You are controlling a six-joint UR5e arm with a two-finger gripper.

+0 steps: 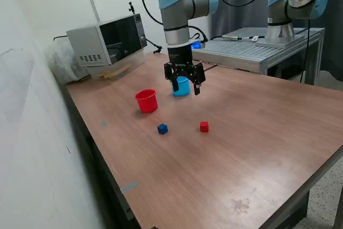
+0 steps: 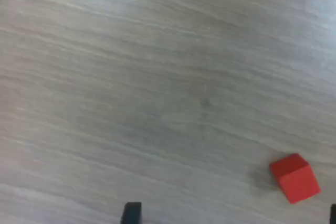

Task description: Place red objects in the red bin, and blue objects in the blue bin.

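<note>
Above bench [image 1: 257,132], tool [image 1: 185,85] hovering, jaws apart, empty. Red cube [image 1: 204,126] sitting nearest: centring over it, descending straight, then closing squarely.

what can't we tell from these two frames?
- Inside of the red cup and the blue cup: exterior view is too low to see in, and the gripper covers part of the blue cup.
- Gripper in the wrist view: only two dark fingertips show, the rest is cut off at the edge.
- Blue cube: outside the wrist view, which shows only the red cube.
</note>
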